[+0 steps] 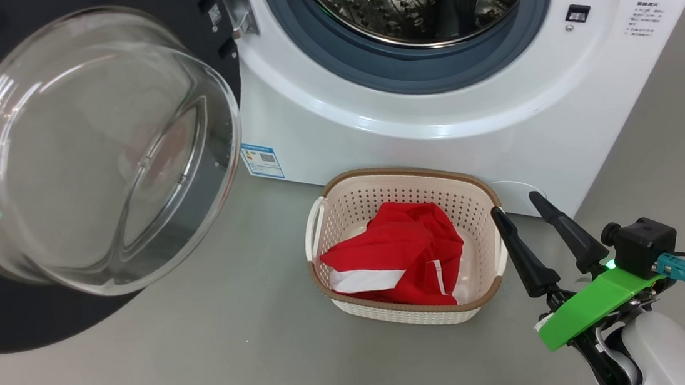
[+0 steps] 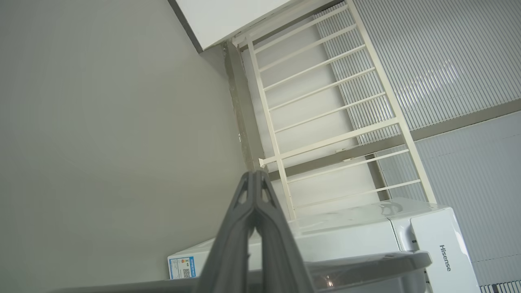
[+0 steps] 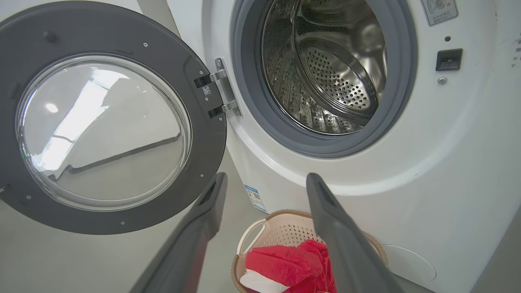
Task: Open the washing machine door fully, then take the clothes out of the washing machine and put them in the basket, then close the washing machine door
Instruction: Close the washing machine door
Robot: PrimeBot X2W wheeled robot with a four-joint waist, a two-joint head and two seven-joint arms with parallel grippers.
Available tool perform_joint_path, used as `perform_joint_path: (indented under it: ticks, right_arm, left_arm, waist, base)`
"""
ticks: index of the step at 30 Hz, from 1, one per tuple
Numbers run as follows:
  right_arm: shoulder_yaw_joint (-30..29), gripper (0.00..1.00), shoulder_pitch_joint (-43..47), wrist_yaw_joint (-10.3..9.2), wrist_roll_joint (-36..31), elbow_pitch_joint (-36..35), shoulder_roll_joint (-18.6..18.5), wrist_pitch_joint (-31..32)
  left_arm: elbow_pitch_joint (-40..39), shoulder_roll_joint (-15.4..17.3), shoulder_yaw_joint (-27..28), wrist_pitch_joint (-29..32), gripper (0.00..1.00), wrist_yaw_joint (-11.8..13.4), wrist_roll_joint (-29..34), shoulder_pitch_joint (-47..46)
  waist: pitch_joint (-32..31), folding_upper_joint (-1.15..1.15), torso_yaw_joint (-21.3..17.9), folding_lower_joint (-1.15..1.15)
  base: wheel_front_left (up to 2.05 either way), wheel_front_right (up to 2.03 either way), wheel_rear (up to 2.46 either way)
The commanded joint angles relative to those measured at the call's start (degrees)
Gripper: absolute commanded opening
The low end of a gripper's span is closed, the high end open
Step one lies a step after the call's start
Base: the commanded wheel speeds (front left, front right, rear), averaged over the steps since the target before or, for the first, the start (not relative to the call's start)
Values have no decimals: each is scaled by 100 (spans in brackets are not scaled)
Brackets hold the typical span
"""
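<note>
Right gripper (image 1: 516,204): low at the near right, its two dark fingers (image 1: 521,251) pointing far and slightly left, spread wide apart. Pale forearm (image 1: 659,350) enters from the near right corner, with a green wrist bracket (image 1: 598,306) above it. Left gripper (image 2: 254,175): fingers pressed together, tips touching.

The door (image 3: 106,122) has a bowl (image 1: 93,153) of clear, glossy glass, smooth and full of reflections, inside a matt dark grey plastic rim (image 3: 205,134). Its hinge (image 3: 225,91) is bright metal. The washer (image 1: 405,130) has a smooth, glossy white shell, a shiny perforated steel drum (image 1: 412,3) and a matt grey-blue rubber gasket (image 1: 406,70). The basket (image 1: 381,198) is cream perforated plastic (brown woven-look rim). The clothes (image 1: 404,246) are soft, creased red and white cloth. The floor (image 1: 208,369) is smooth, matt grey. The right tool (image 1: 515,202) has matt dark fingers (image 1: 528,262) on a green plastic mount (image 1: 598,303).
</note>
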Motion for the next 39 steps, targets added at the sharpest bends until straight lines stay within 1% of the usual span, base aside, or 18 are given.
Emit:
perform_joint_path:
  ticks: [1,11,15,22,26,33,39]
  right_arm:
    - [105,100,-128,9,-18,-146,-20,-28]
    - [95,100,-153,9,-24,-124,-10,-28]
    - [89,100,-143,9,-29,-115,8,-28]
    - [84,100,-132,9,-28,-109,18,-28]
    - [91,100,-122,9,-22,-102,22,-28]
    - [82,100,-89,9,-11,-100,28,-28]
    - [96,100,-21,9,5,-101,55,-28]
  left_arm:
    - [-98,369,143,51,0,-82,-58,-208]
    - [108,336,-81,286,0,-72,58,-149]
    - [112,279,-169,516,0,-83,30,-131]
    - [21,220,-289,758,0,-77,36,-63]
    - [-72,201,-367,1035,0,-98,-3,18]
    - [-278,202,-418,1337,0,-99,-65,138]
    - [-563,174,-540,1854,0,-68,-168,331]
  waist:
    - [26,0,-34,0]
    - [25,0,-126,0]
    - [1,0,-132,0]
    - [-39,0,-133,0]
    - [-70,0,-128,0]
    - [-130,0,-105,0]
    - [-241,0,-69,0]
  base:
    - [0,0,0]
    - [0,0,0]
    - [0,0,0]
    - [0,0,0]
    - [0,0,0]
    - [0,0,0]
    - [0,0,0]
